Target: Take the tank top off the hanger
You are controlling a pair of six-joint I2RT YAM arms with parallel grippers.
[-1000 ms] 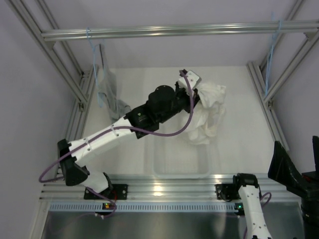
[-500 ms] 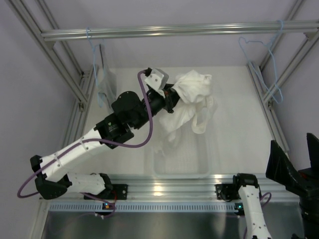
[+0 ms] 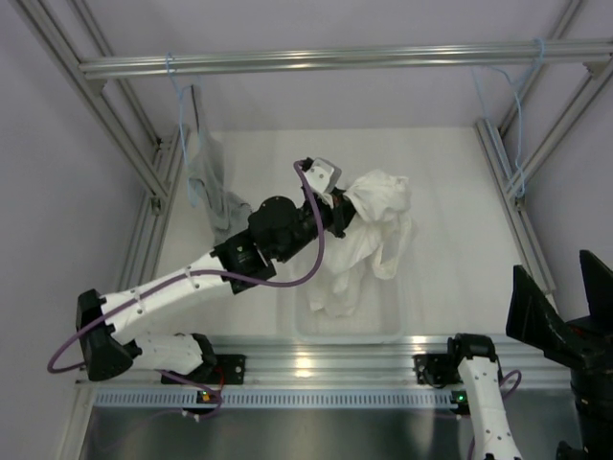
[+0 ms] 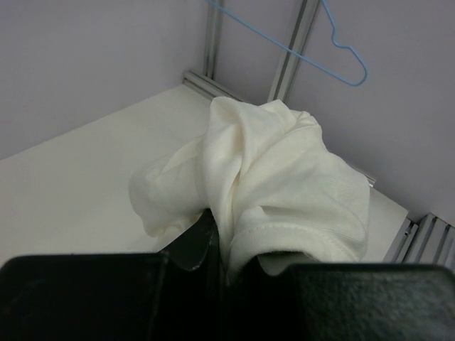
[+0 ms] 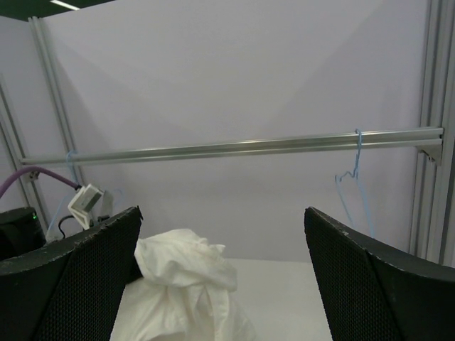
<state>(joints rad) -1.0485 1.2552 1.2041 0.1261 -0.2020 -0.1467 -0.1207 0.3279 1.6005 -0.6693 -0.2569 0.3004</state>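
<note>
Two arms stand at the near edge, and only the left one is working. The left gripper reaches out over the middle of the table, its jaws clamped together on a bunch of the tank top. From the left wrist, white folds well up right out of the closed jaws and pile into a loose heap in front of them.

The tank top is off the hanger, which hangs bare and blue from the right end of the rail, well apart from the cloth. The garment is crumpled. Its upper part is gathered at the gripper, and the rest trails down and toward the near side. The lowest end lies over the near left part of the clear bin. I cannot tell whether it rests inside the bin or only hangs above it.

At the left end of the rail a grey garment hangs on a second hanger.

The right gripper sits back at the near right corner with its jaws spread wide and nothing between them.
</note>
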